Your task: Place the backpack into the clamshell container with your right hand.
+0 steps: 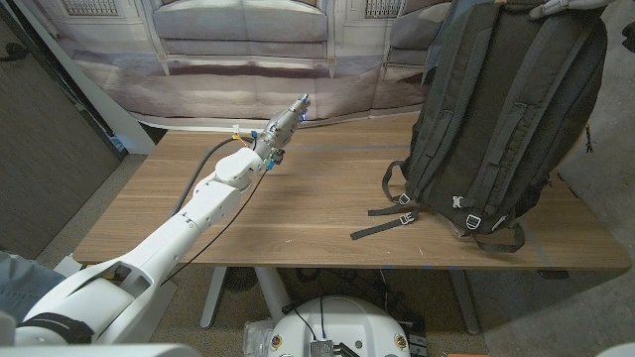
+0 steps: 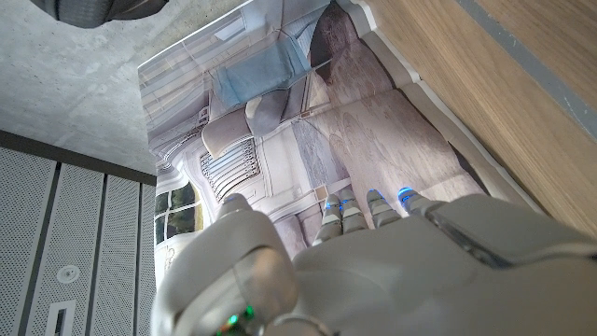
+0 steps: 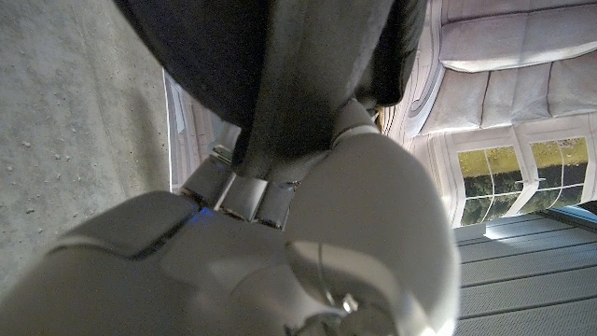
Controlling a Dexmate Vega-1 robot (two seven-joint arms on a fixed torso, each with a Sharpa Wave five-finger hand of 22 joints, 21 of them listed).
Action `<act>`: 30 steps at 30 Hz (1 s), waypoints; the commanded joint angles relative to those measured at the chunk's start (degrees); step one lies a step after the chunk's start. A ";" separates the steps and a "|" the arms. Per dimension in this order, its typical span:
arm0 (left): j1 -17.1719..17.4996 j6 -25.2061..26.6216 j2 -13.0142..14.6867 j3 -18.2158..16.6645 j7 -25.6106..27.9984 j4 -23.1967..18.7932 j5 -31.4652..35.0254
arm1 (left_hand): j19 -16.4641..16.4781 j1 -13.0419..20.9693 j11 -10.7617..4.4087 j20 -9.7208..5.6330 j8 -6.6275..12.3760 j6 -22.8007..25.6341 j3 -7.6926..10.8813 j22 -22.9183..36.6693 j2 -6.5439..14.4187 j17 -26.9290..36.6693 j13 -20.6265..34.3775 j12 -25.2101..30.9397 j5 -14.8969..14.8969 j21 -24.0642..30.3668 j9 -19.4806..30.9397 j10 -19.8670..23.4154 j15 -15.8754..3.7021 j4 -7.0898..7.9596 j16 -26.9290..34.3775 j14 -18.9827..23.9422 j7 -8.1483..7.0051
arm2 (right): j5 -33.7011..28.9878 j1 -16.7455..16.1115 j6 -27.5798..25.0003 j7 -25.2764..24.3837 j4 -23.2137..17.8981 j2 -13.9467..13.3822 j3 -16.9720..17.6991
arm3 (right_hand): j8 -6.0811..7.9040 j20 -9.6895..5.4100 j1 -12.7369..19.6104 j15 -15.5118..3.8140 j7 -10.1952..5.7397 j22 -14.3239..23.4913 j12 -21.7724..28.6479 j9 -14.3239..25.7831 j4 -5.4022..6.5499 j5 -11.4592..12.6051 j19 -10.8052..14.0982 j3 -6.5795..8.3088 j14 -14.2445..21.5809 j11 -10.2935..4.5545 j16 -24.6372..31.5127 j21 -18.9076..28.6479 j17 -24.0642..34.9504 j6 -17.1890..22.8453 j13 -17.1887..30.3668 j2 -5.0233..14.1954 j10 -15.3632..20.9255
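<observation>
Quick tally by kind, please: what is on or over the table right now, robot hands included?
backpack: 1, dark, upright
robot hands: 2, the left hand over the table holding nothing, the right hand gripping the backpack's top
table: 1, wooden
Total: 4

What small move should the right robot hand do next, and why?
Probably lift the backpack a little higher: the right robot hand grips its top, but its bottom looks to rest on the table, straps trailing. I see no container yet.
</observation>
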 commanded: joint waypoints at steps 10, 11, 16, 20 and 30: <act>1.26 0.58 1.04 -0.82 0.79 -1.29 -0.51 | -1.92 0.06 -0.03 0.39 0.08 0.39 -0.49 0.24 0.48 0.12 0.17 0.22 -0.10 0.19 0.15 -0.28 -0.08 0.23 -0.05 -0.38 0.24 | 7.06 9.46 2.79 -4.90 9.60 -7.58 -15.47 | -0.39 -8.48 2.07 -2.55 -0.37 -0.35 -0.50 0.22 1.31 0.25 -0.75 2.62 -0.25 -1.75 -0.66 0.86 0.15 0.49 0.33 2.55 1.43; 1.43 0.65 1.09 -0.86 1.26 -1.56 -0.31 | -1.95 0.06 0.07 0.40 0.08 0.38 -0.50 0.25 0.49 0.12 0.17 0.19 -0.10 0.18 0.15 -0.34 -0.07 0.23 -0.04 -0.37 0.26 | 7.42 9.90 2.67 -5.42 9.90 -7.69 -16.12 | -0.39 -8.43 2.01 -2.55 -0.45 -0.43 -0.64 0.28 1.34 0.26 -0.86 2.62 -0.27 -1.75 -0.71 0.84 0.13 0.49 0.16 2.55 1.49; 1.54 0.98 1.27 -0.81 1.35 -1.87 -0.27 | -1.97 0.08 0.03 0.40 0.06 0.37 -0.53 0.25 0.52 0.12 0.17 0.22 -0.11 0.19 0.15 -0.27 -0.11 0.23 -0.04 -0.37 0.30 | 8.26 10.09 3.76 -6.59 11.63 -8.27 -17.43 | -0.54 -8.43 1.92 -2.55 -0.48 -0.66 -0.88 0.25 1.35 0.26 -1.05 2.64 -0.23 -1.59 -0.85 0.97 0.11 0.57 0.08 2.58 1.59; 1.63 1.20 1.39 -0.79 1.36 -2.15 -0.31 | -1.99 0.10 0.08 0.44 0.06 0.36 -0.56 0.25 0.54 0.12 0.17 0.22 -0.12 0.19 0.15 -0.30 -0.06 0.23 -0.03 -0.36 0.31 | 8.55 9.85 4.05 -7.84 12.68 -8.46 -18.20 | -0.67 -8.44 1.88 -2.55 -0.67 -0.81 -1.03 0.24 1.34 0.27 -1.16 2.66 -0.42 -1.86 -1.21 1.11 -0.18 0.59 0.08 2.59 1.69; 2.27 2.15 1.99 -0.91 2.26 -3.87 -0.12 | -2.06 0.13 0.18 0.39 0.00 0.24 -0.63 0.25 0.58 0.12 0.17 0.22 -0.14 0.17 0.15 -0.29 -0.04 0.24 -0.05 -0.41 0.20 | 7.26 7.04 5.93 -10.74 14.86 -7.62 -18.09 | -0.88 -8.48 1.87 -2.57 -0.78 -1.17 -1.40 0.24 1.28 0.28 -1.37 2.72 -0.14 -1.93 -1.50 1.43 -0.47 0.78 0.27 2.63 1.52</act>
